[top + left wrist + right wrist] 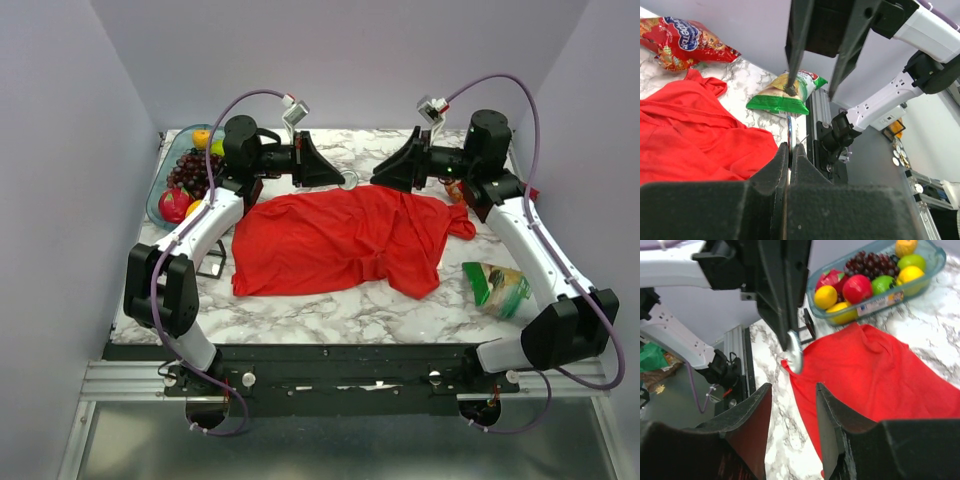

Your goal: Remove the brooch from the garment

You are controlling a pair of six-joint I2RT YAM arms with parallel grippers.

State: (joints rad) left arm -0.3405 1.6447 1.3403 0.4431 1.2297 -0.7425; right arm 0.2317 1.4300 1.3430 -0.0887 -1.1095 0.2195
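The garment point(330, 245), a bright red T-shirt, lies crumpled and spread on the marble table. My left gripper point(343, 180) hovers just past the shirt's far edge and is shut on the brooch point(349, 181), a small silvery-white disc. In the left wrist view the brooch point(789, 131) shows edge-on, pinched between the closed jaws of the left gripper point(790, 146). My right gripper point(378, 180) faces it from the right, a short gap away. In the right wrist view the right gripper point(790, 387) is open with nothing between its fingers, and the brooch point(796, 357) hangs just ahead, apart from them.
A clear tray point(160, 195) of fruit stands at the back left. A black square frame point(212, 265) lies by the left arm. A green snack bag point(497, 288) lies on the right, and a red snack bag point(685, 42) sits at the back right.
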